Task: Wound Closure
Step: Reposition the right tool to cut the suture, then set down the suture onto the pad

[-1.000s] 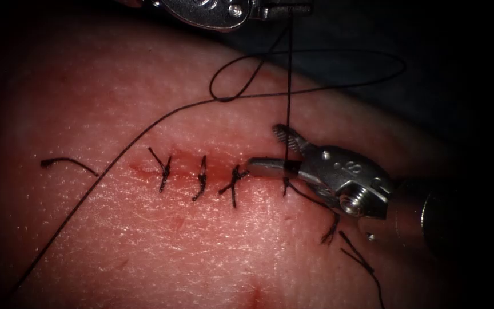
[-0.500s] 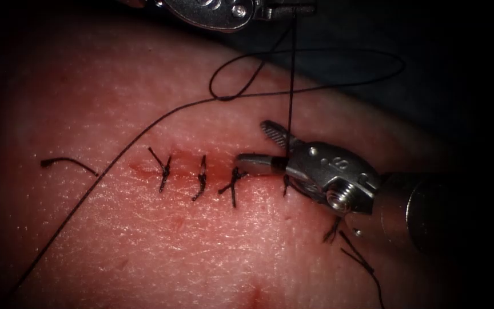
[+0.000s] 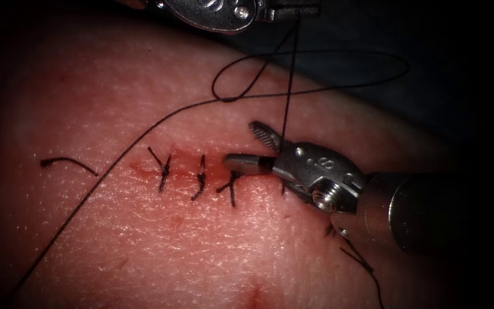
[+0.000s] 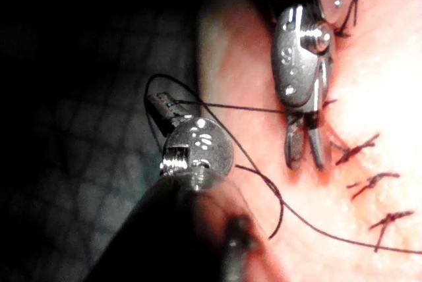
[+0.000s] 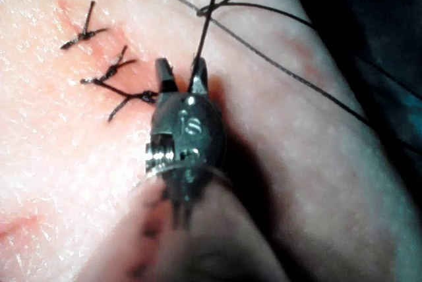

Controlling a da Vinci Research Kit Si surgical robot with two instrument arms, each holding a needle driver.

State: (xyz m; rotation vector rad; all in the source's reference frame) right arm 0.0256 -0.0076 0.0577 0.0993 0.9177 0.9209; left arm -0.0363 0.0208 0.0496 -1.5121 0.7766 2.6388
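Observation:
The tissue (image 3: 115, 240) has a cut (image 3: 185, 162) closed by three knotted stitches (image 3: 201, 178). My left tool (image 3: 307, 9) is above the far edge, shut on the thread. From it a taut strand (image 3: 290, 74) runs down to the right end of the cut. My right tool (image 3: 240, 144) lies over that end with its jaws open. The strand passes between the jaws close to their hinge, and nothing is gripped. The left wrist view has the left jaws (image 4: 153, 101) shut on thread and the right tool (image 4: 306, 162) open. The right wrist view shows the open jaws (image 5: 180, 64) astride the strand.
A long slack thread (image 3: 115, 157) crosses the tissue from the lower left up to a loop (image 3: 241, 74) near the far edge. A cut thread end (image 3: 67, 163) lies left of the stitches. More cut ends (image 3: 361, 263) lie beside the right shaft. Red fluid (image 3: 255, 294) marks the near edge.
My right tool has slid left along the cut, jaws open, with the strand now deeper between them. The left tool has held the strand almost still.

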